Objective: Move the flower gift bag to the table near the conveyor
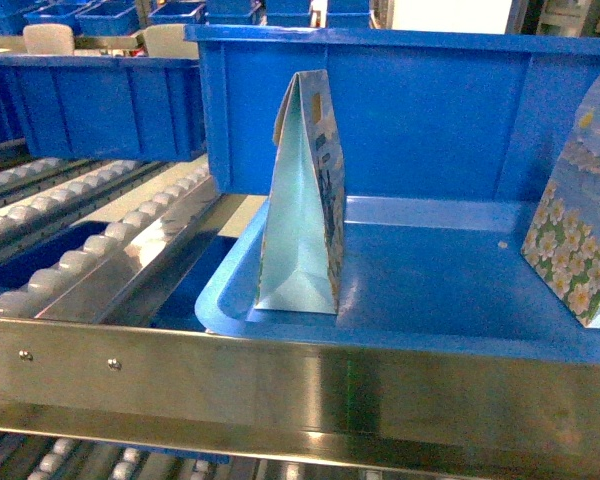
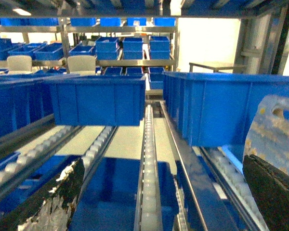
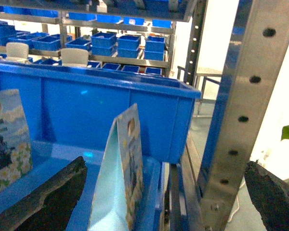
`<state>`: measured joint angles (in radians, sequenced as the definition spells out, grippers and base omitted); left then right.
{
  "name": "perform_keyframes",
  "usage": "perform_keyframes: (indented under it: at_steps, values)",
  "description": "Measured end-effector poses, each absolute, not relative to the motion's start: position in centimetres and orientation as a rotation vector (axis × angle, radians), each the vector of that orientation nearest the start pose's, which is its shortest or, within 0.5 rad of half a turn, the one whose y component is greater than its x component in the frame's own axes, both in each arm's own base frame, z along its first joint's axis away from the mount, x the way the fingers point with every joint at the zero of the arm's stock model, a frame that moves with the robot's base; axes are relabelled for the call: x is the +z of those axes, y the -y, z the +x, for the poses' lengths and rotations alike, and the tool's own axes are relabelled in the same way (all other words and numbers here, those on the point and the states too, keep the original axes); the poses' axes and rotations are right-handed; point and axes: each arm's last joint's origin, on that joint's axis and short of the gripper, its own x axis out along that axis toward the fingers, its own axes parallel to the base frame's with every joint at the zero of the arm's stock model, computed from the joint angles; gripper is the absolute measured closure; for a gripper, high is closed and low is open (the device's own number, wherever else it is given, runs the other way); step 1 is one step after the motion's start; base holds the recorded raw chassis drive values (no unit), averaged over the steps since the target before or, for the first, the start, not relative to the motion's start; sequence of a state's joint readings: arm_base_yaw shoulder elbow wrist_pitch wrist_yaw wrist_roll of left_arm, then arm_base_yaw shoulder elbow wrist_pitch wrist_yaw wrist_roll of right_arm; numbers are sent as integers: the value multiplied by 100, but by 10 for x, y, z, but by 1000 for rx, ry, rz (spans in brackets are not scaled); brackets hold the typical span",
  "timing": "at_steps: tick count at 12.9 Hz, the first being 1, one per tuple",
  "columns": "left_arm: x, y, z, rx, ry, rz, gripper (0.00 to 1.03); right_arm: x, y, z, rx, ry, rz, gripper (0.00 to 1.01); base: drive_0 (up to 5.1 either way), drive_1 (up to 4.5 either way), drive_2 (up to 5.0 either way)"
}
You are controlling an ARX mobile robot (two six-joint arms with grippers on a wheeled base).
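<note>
Bag (image 1: 302, 195) stands upright in blue tray (image 1: 430, 275), second bag (image 1: 580, 235) at right edge. My left hand (image 2: 159, 202) wide open, holds nothing. My right hand (image 3: 164, 197) wide open, empty.

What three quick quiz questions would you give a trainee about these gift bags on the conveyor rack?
1. True or false: the centre gift bag lies flat in the blue tray.
2. Multiple choice: in the head view, the flower gift bag stands A) left of the centre gift bag, B) right of it, C) on the rollers.
3. Short answer: what stands directly behind the tray?

Key: 1 false, it stands upright. 2 B. 3 a large blue bin.
</note>
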<state>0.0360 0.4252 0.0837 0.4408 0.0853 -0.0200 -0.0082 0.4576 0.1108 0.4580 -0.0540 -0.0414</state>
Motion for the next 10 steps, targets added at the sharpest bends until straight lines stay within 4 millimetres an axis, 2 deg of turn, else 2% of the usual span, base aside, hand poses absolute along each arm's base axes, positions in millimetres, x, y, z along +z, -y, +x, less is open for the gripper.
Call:
perform_keyframes:
  at_steps: [3,4,6,8,10]
  values:
    - [235,-3,160,-88,171,-6,5,236,-2,167,36,144,-53,3,0,0,0]
    - [241,-2,164,-83,174,-6,5,242,-2,171,8,149,-50,3,0,0,0]
    - [242,-2,163,-83,180,-5,5,241,-4,173,25,149,-49,3,0,0,0]
    - [242,-2,163,-81,181,-6,5,240,-11,184,69,108,-48,3,0,0,0]
    - [242,-2,163,-81,180,-6,5,249,-21,197,116,110,-58,3,0,0,0]
